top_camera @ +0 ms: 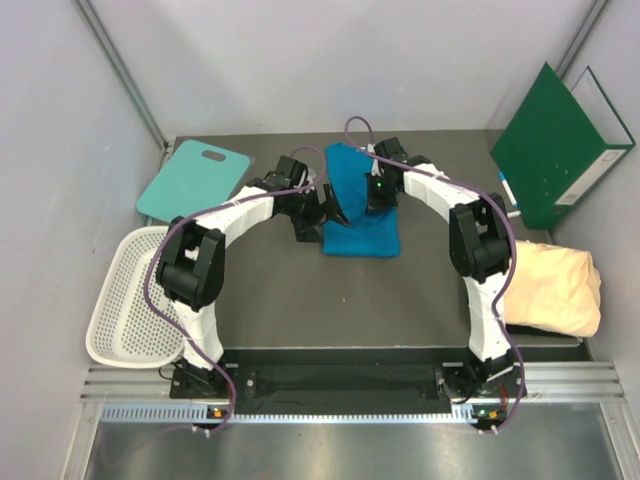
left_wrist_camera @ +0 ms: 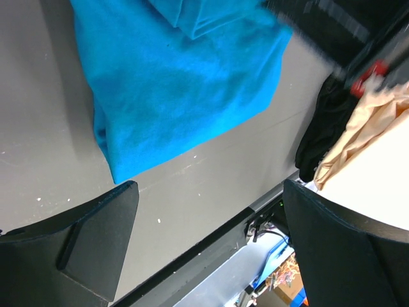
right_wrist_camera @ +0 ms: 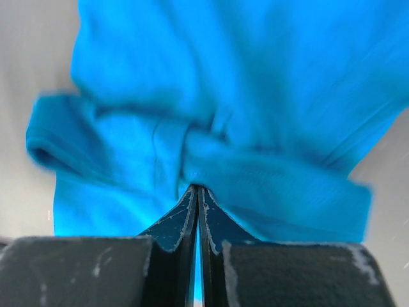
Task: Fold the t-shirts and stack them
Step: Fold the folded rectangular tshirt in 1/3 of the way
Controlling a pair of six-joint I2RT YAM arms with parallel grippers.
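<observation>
right gripper (right_wrist_camera: 197, 190) pinches the blue t-shirt (right_wrist_camera: 243, 83); left gripper (left_wrist_camera: 209, 188) spread wide beside it

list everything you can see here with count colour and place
blue shirt: 1, bright blue, table centre
cream shirt: 1, pale cream, bundled at right edge
board: 1, teal, far left
basket: 1, white mesh, left edge
binder: 1, dark green, far right corner
table: 1, grey
left arm: 1, white and black, near left
right arm: 1, white and black, near right
left tool: 1, black, open, beside blue shirt
right tool: 1, black, shut, pinching blue shirt
</observation>
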